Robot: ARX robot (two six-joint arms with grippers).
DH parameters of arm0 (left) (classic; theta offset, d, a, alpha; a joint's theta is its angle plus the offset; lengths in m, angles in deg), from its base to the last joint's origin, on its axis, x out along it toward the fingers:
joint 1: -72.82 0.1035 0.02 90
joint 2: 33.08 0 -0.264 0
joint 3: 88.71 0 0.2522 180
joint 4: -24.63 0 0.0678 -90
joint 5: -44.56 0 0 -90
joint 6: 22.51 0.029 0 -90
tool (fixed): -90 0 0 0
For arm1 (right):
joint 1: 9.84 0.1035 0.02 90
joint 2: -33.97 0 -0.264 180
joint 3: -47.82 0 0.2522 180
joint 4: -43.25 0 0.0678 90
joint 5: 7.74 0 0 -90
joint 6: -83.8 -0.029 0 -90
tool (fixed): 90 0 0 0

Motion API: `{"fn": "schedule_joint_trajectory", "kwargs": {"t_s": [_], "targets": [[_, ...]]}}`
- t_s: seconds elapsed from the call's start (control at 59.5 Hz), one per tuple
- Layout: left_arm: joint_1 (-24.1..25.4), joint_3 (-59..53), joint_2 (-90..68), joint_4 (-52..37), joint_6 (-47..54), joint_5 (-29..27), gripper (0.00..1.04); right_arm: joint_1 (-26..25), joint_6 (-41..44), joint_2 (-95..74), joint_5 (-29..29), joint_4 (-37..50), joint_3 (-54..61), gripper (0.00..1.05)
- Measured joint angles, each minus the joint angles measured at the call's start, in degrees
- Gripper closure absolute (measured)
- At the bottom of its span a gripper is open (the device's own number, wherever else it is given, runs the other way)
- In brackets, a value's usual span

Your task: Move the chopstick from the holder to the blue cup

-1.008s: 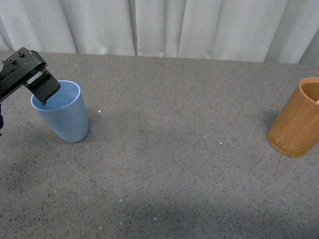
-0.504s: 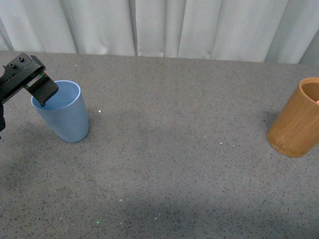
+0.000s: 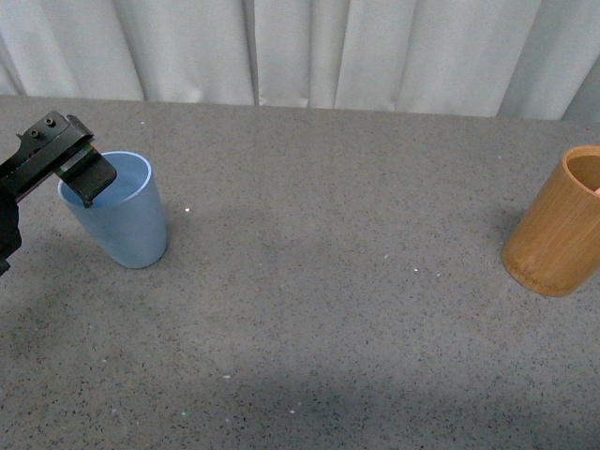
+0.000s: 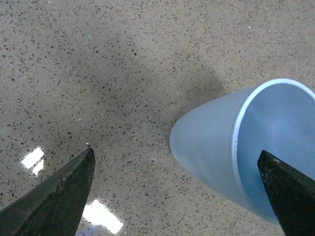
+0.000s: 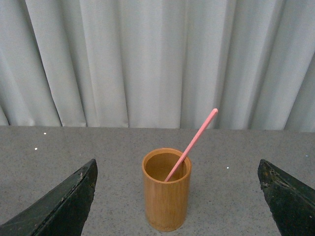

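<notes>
Hovering at the rim of the blue cup (image 3: 127,220), the left end effector (image 3: 86,180) showed in front view as a dark finger overlapping the cup's mouth. The cup stood on its base near the left edge of the grey speckled worktop (image 3: 328,309), toward the back. In the left wrist view the fingers (image 4: 56,196) were spread wide w/ nothing clamped. One was over bare worktop and the other over the cup's mouth, w/ the cup wall between them. Couldn't tell whether either finger touched the rim.

The bamboo holder (image 3: 558,230) stood at the right edge of the worktop, well apart from the cup. Per the right wrist view, the pink chopstick (image 5: 194,140) was in the holder, its lower end inside. It leaned on the rim, and its upper end stuck out at a tilt.

The right end effector (image 5: 177,163) was out of frame in front view. In its own wrist view its two dark fingers were wide apart, gripping nothing. They framed the holder from a way off, not touching the holder or the chopstick. A white curtain (image 3: 375,47) hung behind the back edge of the worktop.
</notes>
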Motion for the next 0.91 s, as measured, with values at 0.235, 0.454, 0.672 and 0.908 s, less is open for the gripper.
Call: {"fn": "schedule_joint_trajectory", "kwargs": {"t_s": [0.235, 0.454, 0.672, 0.908], "targets": [[0.0, 0.4, -1.2, 0.0, -0.7, 0.4, 0.07, 0.0, 0.0, 0.0, 0.0, 0.0, 0.0, 0.10], [-0.2, 0.9, -2.1, 0.0, -1.2, 0.9, 0.07, 0.0, 0.0, 0.0, 0.0, 0.0, 0.0, 0.10], [-1.1, 0.9, -2.1, -2.6, -1.1, 1.3, 0.41, 0.0, 0.0, 0.0, 0.0, 0.0, 0.0, 0.10], [-1.6, 0.8, -1.7, -4.2, -1.2, 2.7, 0.79, 0.0, 0.0, 0.0, 0.0, 0.0, 0.0, 0.10]]}}
